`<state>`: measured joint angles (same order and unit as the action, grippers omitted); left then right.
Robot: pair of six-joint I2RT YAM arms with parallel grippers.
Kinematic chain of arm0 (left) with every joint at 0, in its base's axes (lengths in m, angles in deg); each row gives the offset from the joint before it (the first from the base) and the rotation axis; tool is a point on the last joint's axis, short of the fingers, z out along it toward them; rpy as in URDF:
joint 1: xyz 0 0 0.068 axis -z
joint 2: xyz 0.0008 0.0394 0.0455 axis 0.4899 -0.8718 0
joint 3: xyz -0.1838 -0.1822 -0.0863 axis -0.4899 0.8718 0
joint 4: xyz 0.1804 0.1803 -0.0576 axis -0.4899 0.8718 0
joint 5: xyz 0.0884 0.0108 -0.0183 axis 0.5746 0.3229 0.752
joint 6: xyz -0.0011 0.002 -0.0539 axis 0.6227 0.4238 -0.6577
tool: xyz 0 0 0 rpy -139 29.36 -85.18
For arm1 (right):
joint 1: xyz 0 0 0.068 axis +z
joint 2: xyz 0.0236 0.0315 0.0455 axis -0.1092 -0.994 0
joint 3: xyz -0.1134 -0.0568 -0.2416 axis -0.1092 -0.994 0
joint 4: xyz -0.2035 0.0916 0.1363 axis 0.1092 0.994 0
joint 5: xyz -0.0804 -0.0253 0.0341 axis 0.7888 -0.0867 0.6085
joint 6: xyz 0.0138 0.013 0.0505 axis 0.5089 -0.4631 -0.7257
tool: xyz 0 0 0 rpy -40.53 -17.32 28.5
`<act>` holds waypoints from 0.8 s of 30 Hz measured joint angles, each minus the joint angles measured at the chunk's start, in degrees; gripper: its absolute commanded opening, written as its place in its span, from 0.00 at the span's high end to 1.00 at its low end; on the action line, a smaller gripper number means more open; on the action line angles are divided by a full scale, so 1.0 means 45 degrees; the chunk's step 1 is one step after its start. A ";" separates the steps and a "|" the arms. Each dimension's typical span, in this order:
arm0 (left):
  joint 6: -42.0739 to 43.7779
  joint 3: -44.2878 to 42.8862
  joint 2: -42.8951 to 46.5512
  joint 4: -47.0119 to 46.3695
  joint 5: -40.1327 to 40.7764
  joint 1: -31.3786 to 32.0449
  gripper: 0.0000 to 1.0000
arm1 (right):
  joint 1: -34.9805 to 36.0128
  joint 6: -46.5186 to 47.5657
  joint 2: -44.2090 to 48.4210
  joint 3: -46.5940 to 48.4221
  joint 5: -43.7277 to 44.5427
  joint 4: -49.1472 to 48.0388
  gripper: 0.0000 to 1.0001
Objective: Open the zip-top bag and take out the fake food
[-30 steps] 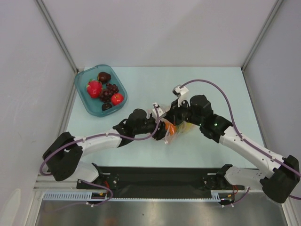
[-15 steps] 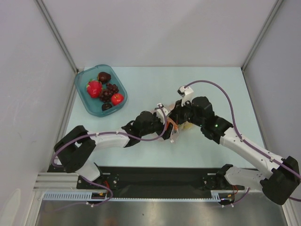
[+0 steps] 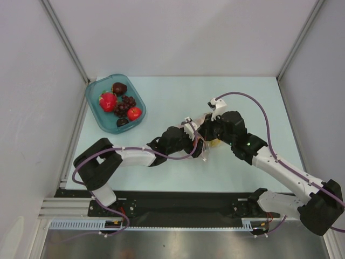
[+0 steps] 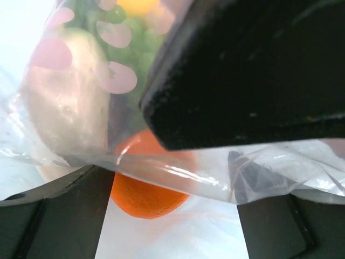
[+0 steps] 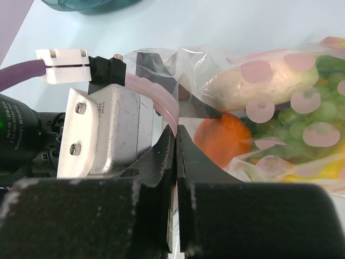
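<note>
Zip-top bag point(image 5: 215, 59): clear film with pink dots, lying mid-table between the two end effectors, its pink zip strip point(image 5: 161, 100) turned toward the left arm.
Fake food: all inside the bag; an orange point(image 5: 223, 137) nearest the mouth, a white oval piece point(image 5: 259, 86) beside it, green grapes point(image 5: 291, 127) and something yellow behind.
Right end effector point(image 5: 176, 135): jaws pressed together, pinching the bag's film at the zip strip.
Left end effector point(image 4: 172, 216): fingers spread wide at the bag's mouth, the film stretched across the gap; whether either finger grips the film, I cannot tell.
Table point(image 3: 161, 97): pale blue, carrying the bag.
Teal tray point(image 3: 91, 91): far left corner, well apart from the bag, holding a strawberry point(image 3: 108, 101), dark grapes point(image 3: 125, 105) and other small fruit.
</note>
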<state>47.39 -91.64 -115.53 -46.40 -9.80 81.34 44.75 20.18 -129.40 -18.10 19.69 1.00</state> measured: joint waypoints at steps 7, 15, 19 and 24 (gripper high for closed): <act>-0.0427 0.1049 0.0505 -0.1195 -0.0253 0.0010 0.08 | 0.0291 -0.0029 0.0408 -0.0024 -0.0719 0.0097 1.00; -0.1214 0.1817 0.0840 -0.2234 -0.0680 -0.0219 0.08 | 0.0709 -0.0126 0.0860 -0.0024 -0.1729 0.0262 1.00; -0.1632 0.1826 0.0835 -0.2273 -0.0228 -0.0282 0.08 | 0.0787 -0.0223 0.1005 -0.0024 -0.1860 0.0277 1.00; -0.2050 0.2001 0.0835 -0.2472 0.0000 -0.0476 0.09 | 0.0865 -0.0287 0.1375 -0.0024 -0.1967 0.0282 1.00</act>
<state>38.16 -82.64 -111.77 -57.53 -9.80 79.20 48.64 18.89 -123.22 -18.21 10.84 2.27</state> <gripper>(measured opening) 0.912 0.014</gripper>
